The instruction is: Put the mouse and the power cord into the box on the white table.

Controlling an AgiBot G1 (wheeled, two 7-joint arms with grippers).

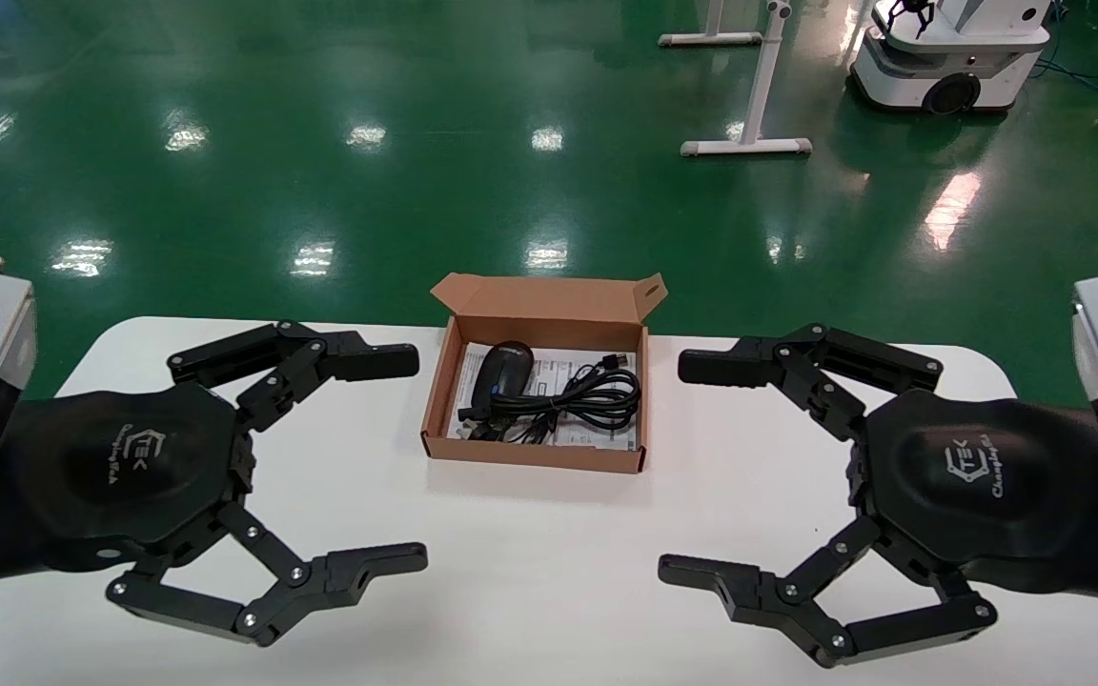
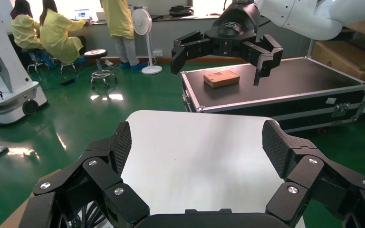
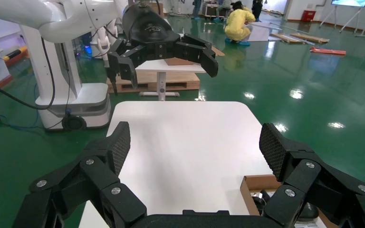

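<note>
We see the mouse [image 1: 505, 372] and power cord [image 1: 579, 395] inside the box [image 1: 530, 452] | white table [image 1: 530, 572] | left gripper [image 1: 411, 457], right gripper [image 1: 675, 467] spread wide, flanking it

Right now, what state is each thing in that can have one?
box: flap lid open, upright on the white table.
mouse: inside the box, at its left.
power cord: coiled, inside the box beside the mouse.
left hand: open, empty, above the table left of the box.
right hand: open, empty, above the table right of the box.
</note>
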